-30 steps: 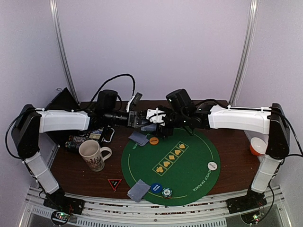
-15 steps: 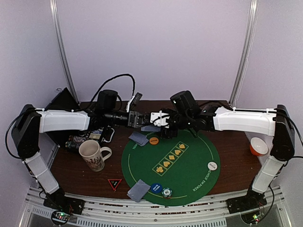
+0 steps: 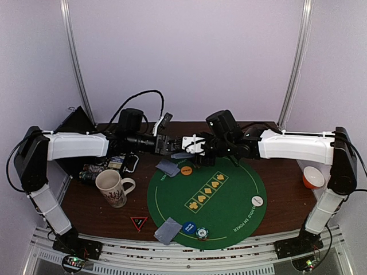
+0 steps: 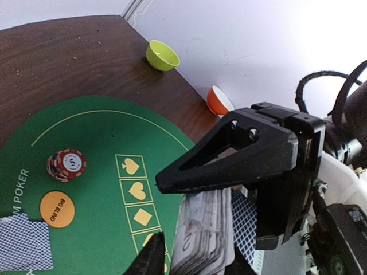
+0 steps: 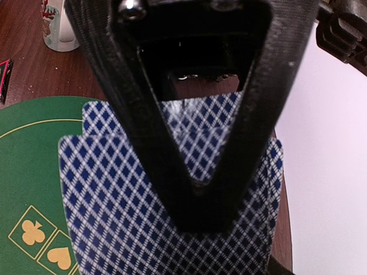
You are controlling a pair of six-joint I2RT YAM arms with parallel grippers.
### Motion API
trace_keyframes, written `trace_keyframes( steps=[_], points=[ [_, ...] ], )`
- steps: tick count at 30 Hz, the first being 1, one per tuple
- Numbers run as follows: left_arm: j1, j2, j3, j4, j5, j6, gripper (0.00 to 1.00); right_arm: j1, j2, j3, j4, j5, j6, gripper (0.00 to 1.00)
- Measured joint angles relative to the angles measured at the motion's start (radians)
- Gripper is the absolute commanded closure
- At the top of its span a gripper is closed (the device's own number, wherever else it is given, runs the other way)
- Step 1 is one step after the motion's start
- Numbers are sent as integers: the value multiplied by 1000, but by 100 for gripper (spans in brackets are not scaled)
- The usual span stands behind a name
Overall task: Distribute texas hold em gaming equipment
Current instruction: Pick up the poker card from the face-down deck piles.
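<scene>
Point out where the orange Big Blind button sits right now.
Top view: the orange Big Blind button lies on the far left part of the green mat, just right of face-down cards; the left wrist view shows a red-white chip stack beside it.

We looked down from a fixed camera high behind the near edge of the bench (image 3: 281,172), taking in all of it and the green poker mat (image 3: 229,200). Our left wrist camera sat low and close, facing across that mat toward the orange bowl (image 4: 218,102). Our right wrist camera was nearest, filled by the card deck (image 5: 114,217), which both wrist views shared.
</scene>
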Motion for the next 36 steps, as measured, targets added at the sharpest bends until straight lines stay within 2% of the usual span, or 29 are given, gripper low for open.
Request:
trace_keyframes(
  steps=[6, 9, 13, 17, 26, 28, 31, 36],
  points=[
    [0, 0, 90, -138, -64, 85, 51, 0, 0, 0, 1, 0, 0, 50],
    [0, 0, 131, -225, -99, 145, 49, 0, 0, 0, 1, 0, 0, 50],
    [-1, 0, 159, -307, -127, 197, 50, 0, 0, 0, 1, 0, 1, 50],
    [-1, 0, 172, -367, -142, 229, 58, 0, 0, 0, 1, 5, 1, 50],
    [-10, -19, 196, -438, -249, 256, 58, -7, 0, 0, 2, 22, 0, 50],
    [-9, -28, 196, -441, -266, 258, 55, -7, 0, 0, 2, 22, 0, 50],
    [-9, -36, 196, -444, -278, 261, 45, -7, 0, 0, 2, 22, 0, 50],
    [-6, -40, 196, -436, -259, 261, 38, -7, 0, 0, 2, 21, -3, 51]
  ],
)
